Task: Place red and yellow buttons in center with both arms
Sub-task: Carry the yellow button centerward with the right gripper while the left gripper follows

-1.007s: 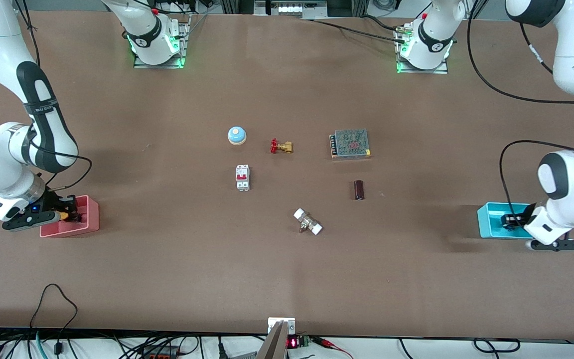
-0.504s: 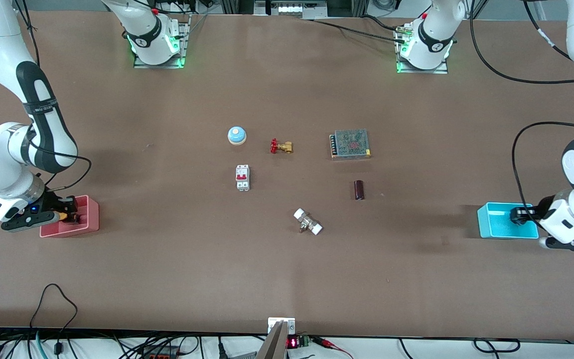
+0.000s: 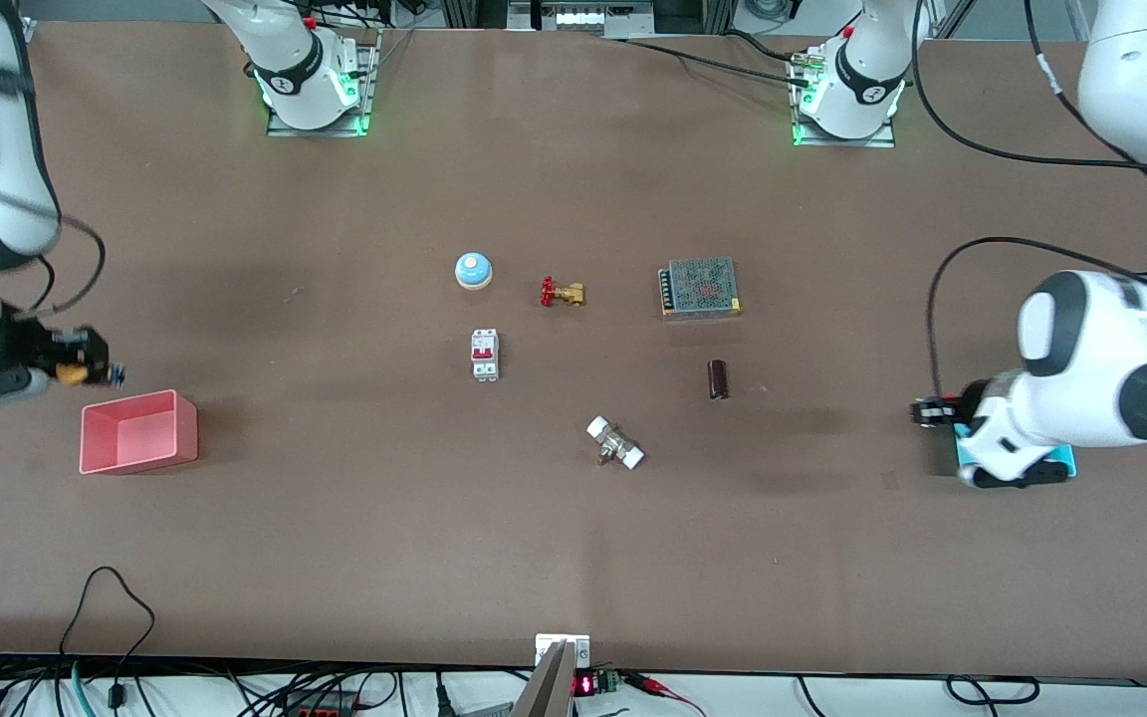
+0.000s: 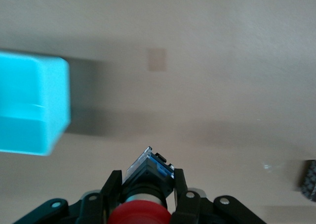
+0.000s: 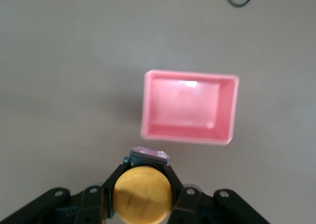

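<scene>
My right gripper [image 3: 86, 364] is shut on the yellow button [image 3: 69, 373] and holds it in the air above the table, beside the pink bin [image 3: 135, 430]. In the right wrist view the fingers [image 5: 116, 180] clamp the button's black body under its orange-yellow cap [image 5: 143, 195], with the empty pink bin [image 5: 190, 107] below. My left gripper [image 3: 925, 412] is shut on the red button [image 3: 946, 400], at the cyan bin's [image 3: 1063, 459] edge toward the table's middle. In the left wrist view the fingers [image 4: 178, 184] grip the black body [image 4: 148, 170] above the red cap [image 4: 139, 217]; the cyan bin [image 4: 29, 108] is off to one side.
In the table's middle stand a blue dome, a brass valve with a red handle [image 3: 562, 293], a mesh-topped power supply [image 3: 700, 287], a white circuit breaker [image 3: 485, 355], a dark cylinder [image 3: 718, 379] and a white-ended fitting [image 3: 615, 443]. The left arm's wrist covers most of the cyan bin.
My right gripper has lifted out of the pink bin with the yellow button. My left gripper has come out of the cyan bin with the red button and swung toward the table's middle.
</scene>
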You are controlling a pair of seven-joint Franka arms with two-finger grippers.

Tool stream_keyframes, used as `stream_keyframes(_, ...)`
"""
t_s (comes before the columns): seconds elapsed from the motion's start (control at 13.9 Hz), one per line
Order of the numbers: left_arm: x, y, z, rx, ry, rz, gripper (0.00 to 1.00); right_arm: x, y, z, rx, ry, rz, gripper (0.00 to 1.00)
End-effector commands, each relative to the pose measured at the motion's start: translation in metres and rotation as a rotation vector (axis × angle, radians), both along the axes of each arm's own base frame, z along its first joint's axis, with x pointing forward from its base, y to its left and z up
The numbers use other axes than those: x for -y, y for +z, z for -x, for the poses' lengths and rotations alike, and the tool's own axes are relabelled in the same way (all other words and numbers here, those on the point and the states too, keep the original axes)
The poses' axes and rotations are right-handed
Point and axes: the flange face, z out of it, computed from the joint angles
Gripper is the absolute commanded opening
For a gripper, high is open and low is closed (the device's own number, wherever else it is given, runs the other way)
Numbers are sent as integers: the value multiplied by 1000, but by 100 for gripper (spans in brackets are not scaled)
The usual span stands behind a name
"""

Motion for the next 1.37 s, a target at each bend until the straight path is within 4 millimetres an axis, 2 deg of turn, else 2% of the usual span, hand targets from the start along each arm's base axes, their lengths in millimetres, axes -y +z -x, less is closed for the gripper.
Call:
stream_keyframes(0.0, 33, -37, 20, 19, 66, -10, 29, -77, 19, 26, -47, -107, -13, 33)
stream_keyframes(0.14, 46, -57, 29, 55, 72, -1, 29, -134, 11, 39, -43, -120, 6, 33)
stream_keyframes(0.29, 68, -75, 43, 59, 104, -7, 29, -177, -16, 52, 4, -142, 23, 33)
stream_keyframes(0.43, 90, -88, 53, 70, 132, -19, 29, -207, -49, 65, 67, -164, -3, 33)
stream_keyframes(0.65, 90, -96, 55, 82, 135, -14, 30, -243, -104, 87, 126, -175, -50, 33)
stream_keyframes(0.72, 90, -96, 55, 82, 135, -15, 37, -256, -119, 91, 130, -174, -62, 33)
stream_keyframes(0.79, 90, -96, 55, 82, 135, -15, 54, -270, -134, 95, 113, -161, -66, 33)
stream_keyframes(0.86, 90, -96, 55, 82, 135, -15, 80, -277, -149, 97, 101, -154, -68, 33)
stream_keyframes(0.94, 90, -96, 55, 82, 135, -15, 94, -284, -164, 99, 92, -150, -73, 33)
stream_keyframes(1.01, 90, -95, 55, 84, 135, -15, 100, -290, -178, 101, 81, -133, -74, 33)
stream_keyframes(1.15, 90, -83, 53, 90, 133, -18, 100, -294, -194, 102, 82, -116, -73, 33)
stream_keyframes(1.29, 91, -54, 52, 95, 118, -35, 100, -295, -202, 102, 69, -114, -71, 33)
